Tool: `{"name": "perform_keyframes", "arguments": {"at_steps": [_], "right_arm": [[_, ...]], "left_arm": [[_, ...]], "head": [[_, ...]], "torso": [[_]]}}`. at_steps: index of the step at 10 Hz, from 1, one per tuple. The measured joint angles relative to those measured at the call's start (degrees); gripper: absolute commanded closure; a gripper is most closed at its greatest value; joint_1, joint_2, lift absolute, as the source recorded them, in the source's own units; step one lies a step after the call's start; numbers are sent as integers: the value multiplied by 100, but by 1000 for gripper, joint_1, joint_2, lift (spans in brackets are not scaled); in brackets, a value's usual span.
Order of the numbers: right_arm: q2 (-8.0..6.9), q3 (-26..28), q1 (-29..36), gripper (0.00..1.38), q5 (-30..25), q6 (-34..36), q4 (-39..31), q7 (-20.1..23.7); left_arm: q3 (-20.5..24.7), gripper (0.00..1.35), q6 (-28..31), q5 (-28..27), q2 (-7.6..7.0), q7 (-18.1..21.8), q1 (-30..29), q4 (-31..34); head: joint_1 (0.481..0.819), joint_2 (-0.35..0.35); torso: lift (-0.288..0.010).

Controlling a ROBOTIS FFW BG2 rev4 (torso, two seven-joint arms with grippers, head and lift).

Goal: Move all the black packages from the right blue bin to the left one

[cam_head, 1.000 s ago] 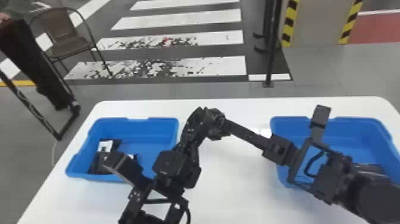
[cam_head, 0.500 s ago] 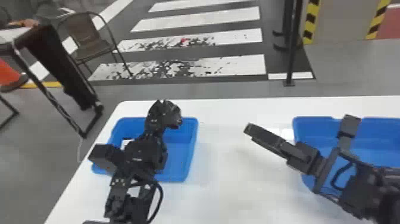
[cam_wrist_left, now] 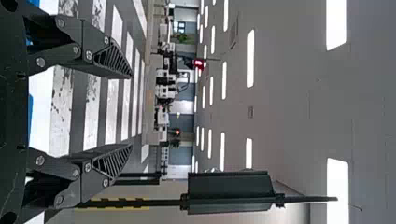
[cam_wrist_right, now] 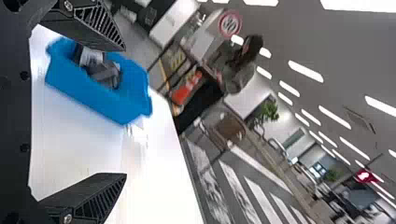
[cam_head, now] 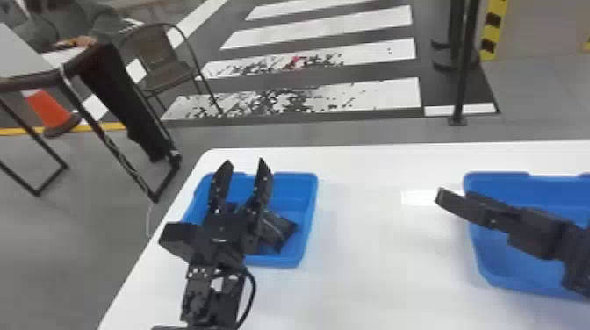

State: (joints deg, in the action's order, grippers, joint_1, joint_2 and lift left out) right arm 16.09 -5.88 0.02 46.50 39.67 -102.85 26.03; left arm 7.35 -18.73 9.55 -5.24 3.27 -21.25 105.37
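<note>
I judge the job well along: black packages (cam_head: 285,230) lie in the left blue bin (cam_head: 309,224), at least two by my reading of the right wrist view, though the count is hard to pin down from here. What is left I can't settle, since the right arm (cam_head: 578,274) covers part of the right blue bin (cam_head: 480,263) and more of it runs out of the head view (a closer look inside would be my next call). The left bin sits near the far left corner of the white table (cam_head: 373,272), the right one farther along its far edge. My left gripper (cam_head: 244,161) is over the left bin, fingers spread and grasping nothing; my right gripper (cam_wrist_right: 125,111) is beside the right bin's left rim, its fingers also parted and unloaded.
</note>
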Motion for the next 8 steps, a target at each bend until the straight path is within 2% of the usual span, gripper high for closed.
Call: {"name": "perform_keyframes", "arguments": {"at_steps": [1,2,3,4,6,7,8], "right_arm": [[-65,513,174,75,-1258,328,-702,-354],[-115,903,236,81,-2195,854,-1122,-601],[-131,1146,227,84,-2525,1494,-1259,-816],[-133,1265,220,82,-2634,2161,-1477,-1113],[-142,1258,151,87,-2787,3798,-2187,-2045],[-161,1213,83,90,-2722,4380,-2315,-2430],[-174,1156,22,93,-2647,4662,-2280,-2651]], "left_arm": [[-33,222,373,53,1,166,-109,307],[-119,222,597,125,-16,239,-215,542],[-240,222,653,249,-32,277,-294,649],[-333,222,662,346,-37,319,-356,691],[-502,222,689,406,-62,412,-391,714],[-580,222,692,433,-77,429,-392,719],[-623,222,756,481,-86,449,-392,719]], "head": [[695,199],[695,149],[695,72],[695,32],[695,-14],[695,-38],[695,-49]], "torso": [[-154],[-154],[-154],[-154],[-154],[-154],[-154]]}}
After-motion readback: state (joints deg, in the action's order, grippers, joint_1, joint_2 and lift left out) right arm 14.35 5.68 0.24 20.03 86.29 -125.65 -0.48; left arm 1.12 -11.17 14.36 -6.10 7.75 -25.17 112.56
